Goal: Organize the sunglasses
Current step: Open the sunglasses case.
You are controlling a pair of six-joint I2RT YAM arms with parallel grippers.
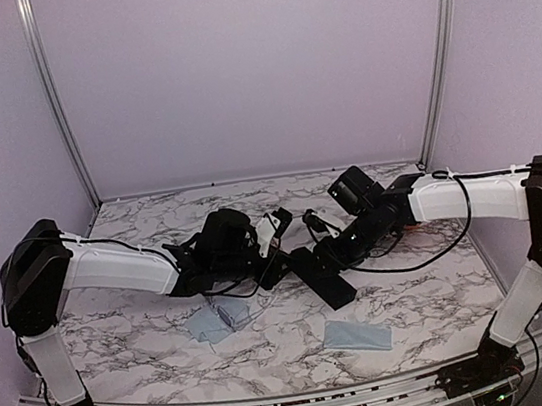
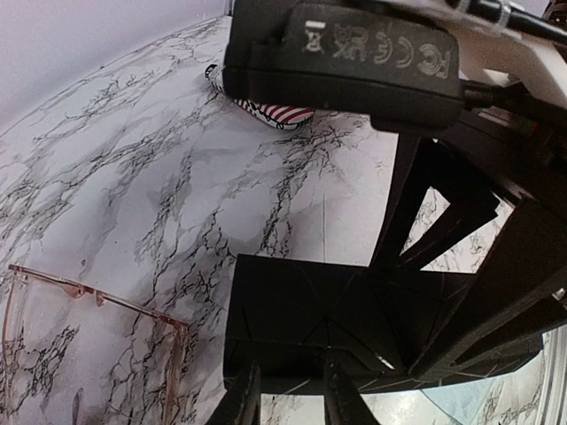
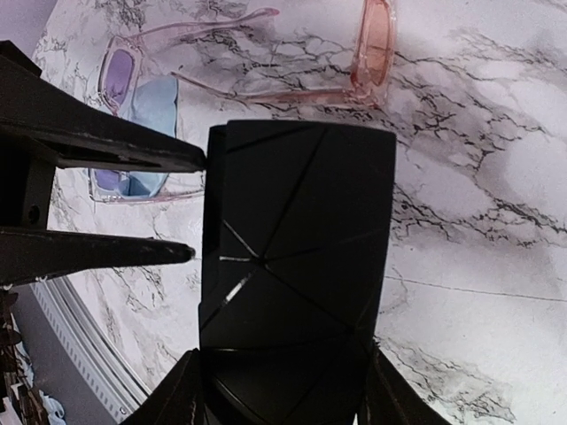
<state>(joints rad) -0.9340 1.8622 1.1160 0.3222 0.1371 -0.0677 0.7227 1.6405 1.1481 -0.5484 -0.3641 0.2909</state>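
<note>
Tools meet over the middle of the desk (image 1: 138, 333). The right tool (image 3: 283, 354) is pinching the middle of the black oblong case (image 3: 301, 230), a finger on either long side. The left tool (image 2: 292, 365) stands part spread with nothing between its fingers, tips up against the case's long edge. Both pairs lie past the case on the left arm's side, so that arm is the nearer. The pink-lensed sunglasses (image 3: 373, 44) sit just beyond one end of the case, front in line with its length, a temple running crosswise toward the lilac-lensed sunglasses (image 3: 117, 73), which rest on a blue cloth (image 3: 158, 102) toward the near edge. I'd guess the case wants opening first; it and the left tool bar the right tool's reach. The stars-and-stripes case (image 2: 266, 113) lies toward the far edge, a second blue cloth (image 1: 357, 334) by the near edge.
</note>
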